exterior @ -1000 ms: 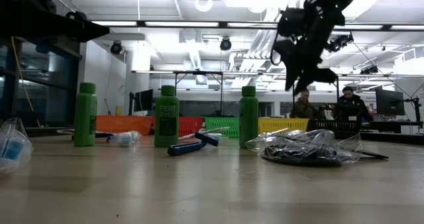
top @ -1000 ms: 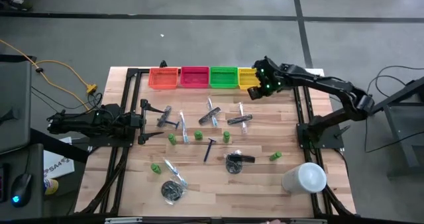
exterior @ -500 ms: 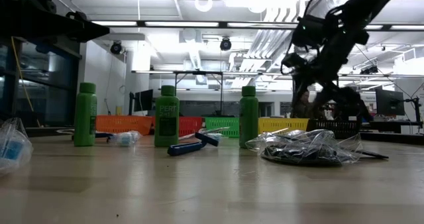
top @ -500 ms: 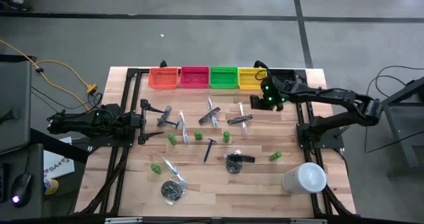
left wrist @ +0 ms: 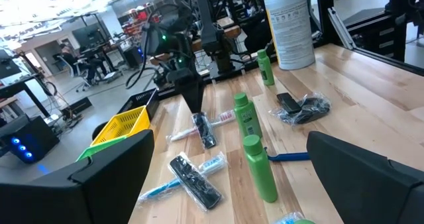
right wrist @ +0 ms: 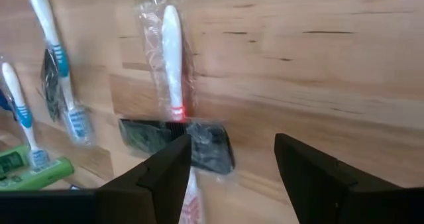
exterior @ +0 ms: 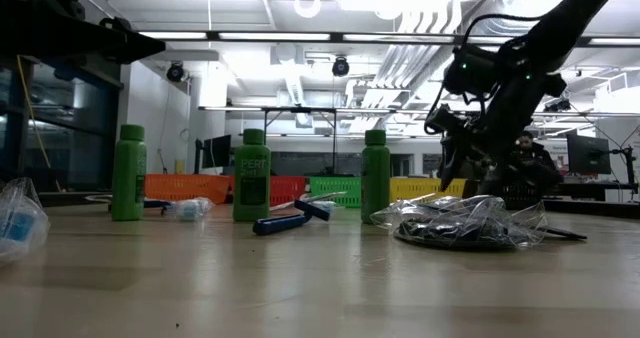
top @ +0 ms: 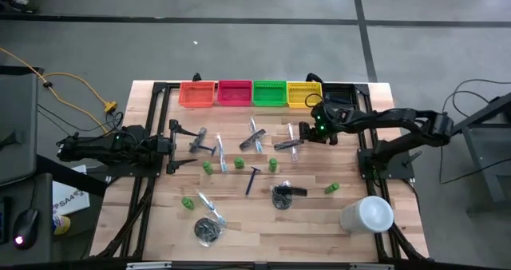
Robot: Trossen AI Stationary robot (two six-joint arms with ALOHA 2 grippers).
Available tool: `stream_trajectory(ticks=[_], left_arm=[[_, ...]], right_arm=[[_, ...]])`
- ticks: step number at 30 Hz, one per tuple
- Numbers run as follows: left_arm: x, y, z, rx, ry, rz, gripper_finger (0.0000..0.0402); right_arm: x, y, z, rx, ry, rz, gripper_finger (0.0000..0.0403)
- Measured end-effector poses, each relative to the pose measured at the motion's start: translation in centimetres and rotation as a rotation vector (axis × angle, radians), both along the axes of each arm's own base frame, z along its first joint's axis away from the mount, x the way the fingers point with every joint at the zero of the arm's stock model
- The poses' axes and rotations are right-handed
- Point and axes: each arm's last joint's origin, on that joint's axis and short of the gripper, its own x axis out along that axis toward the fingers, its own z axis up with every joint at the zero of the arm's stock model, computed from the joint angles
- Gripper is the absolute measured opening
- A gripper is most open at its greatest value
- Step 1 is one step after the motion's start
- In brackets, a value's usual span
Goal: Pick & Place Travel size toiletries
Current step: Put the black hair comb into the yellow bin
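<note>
**Toothbrush and comb lie just ahead of the right gripper**

The wrapped toothbrush (right wrist: 173,65) crosses a dark comb (right wrist: 177,143) on the table (top: 335,222), near the yellow bin (top: 300,94) — its long axis runs straight away from the right gripper (right wrist: 232,159), whose parted, empty fingers hover close. The left gripper (top: 172,146), spread wide, waits well apart.

A pale wooden-plank desk (top: 319,222) carries four small slatted plastic bins in a row along its far edge: orange (top: 198,93), pink (top: 234,93), green (top: 269,93) and yellow (top: 299,93). A large white cylinder (top: 367,214) stands near the opposite corner, well apart from them. A yellow cable (top: 76,82) lies on the grey floor beside the desk.
</note>
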Motion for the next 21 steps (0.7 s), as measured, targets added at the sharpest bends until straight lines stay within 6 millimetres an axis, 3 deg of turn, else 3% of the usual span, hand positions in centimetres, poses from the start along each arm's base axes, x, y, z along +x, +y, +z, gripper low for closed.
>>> stream_trajectory(ticks=[13, 21], left_arm=[[0.0, 0.0, -0.02, 0.0, 0.001, 0.0, 0.0397], [0.0, 0.0, -0.02, 0.0, 0.001, 0.0, 0.0397]], right_arm=[[0.96, -0.35, -1.01, -0.005, -0.043, 0.071, 0.0211], [1.0, -0.11, -1.04, 0.0, -0.047, 0.116, 0.0166]])
